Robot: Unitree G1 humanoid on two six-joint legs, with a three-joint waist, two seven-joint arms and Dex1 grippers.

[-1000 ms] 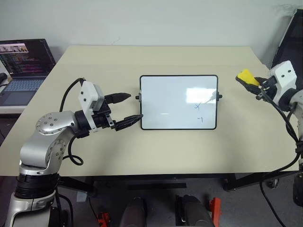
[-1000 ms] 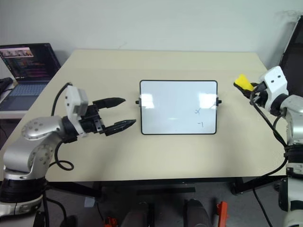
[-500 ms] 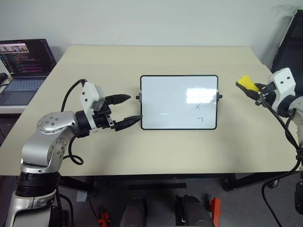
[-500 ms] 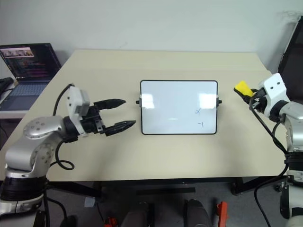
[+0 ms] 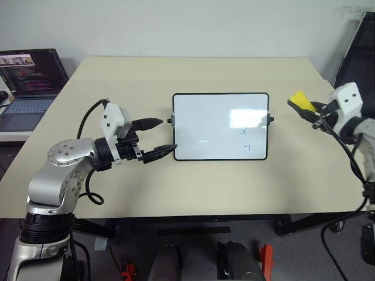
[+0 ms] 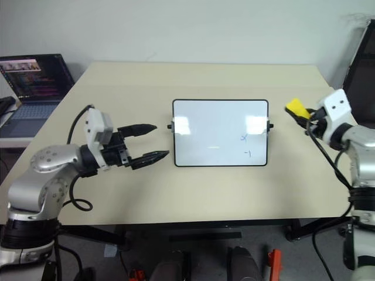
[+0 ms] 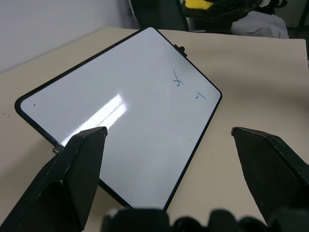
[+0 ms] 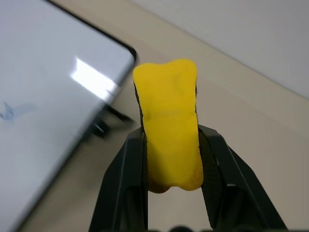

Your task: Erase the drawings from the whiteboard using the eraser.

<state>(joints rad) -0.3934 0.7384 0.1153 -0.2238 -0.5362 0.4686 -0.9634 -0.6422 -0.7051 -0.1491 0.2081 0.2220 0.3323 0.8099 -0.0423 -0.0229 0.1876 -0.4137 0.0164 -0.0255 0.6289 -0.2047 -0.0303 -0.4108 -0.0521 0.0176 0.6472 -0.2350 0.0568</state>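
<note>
From the head views, the whiteboard (image 5: 221, 126) lies flat mid-table, its drawings (image 5: 245, 139) at its right side; the right gripper (image 5: 309, 108) hovers right of it, pinching the eraser (image 5: 300, 100), while the left gripper (image 5: 157, 138) stands spread at the board's left edge. The left wrist view shows bare table around the frame. In the right wrist view the eraser bulges between the fingers (image 8: 128, 179): probably soft and light, best held mid-body.

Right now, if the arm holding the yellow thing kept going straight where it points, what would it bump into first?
Probably the whiteboard, near its right edge. The right gripper, shut on the eraser, points that way, though it may be high enough to pass above.
</note>
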